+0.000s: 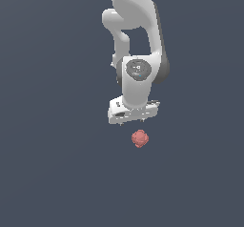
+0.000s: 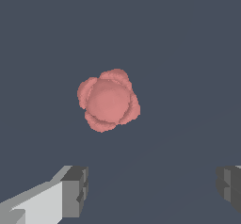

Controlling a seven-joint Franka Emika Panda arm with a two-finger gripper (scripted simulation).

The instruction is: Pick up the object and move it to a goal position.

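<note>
My gripper [image 2: 150, 190] hung spread wide, holding nothing. The object [image 2: 108, 100], centre-left of frame, looked light, firm and bumpy; I judged its widest middle the safest hold.

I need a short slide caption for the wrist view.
Open hand hovering above the pinkish-red lumpy object, not yet between its fingers.

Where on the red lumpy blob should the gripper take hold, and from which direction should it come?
Grip the blob across its round middle, coming straight down from above. It lies alone on the flat floor, and it is only a little narrower than the open gripper, so the fingers can probably pass down both sides.
</note>
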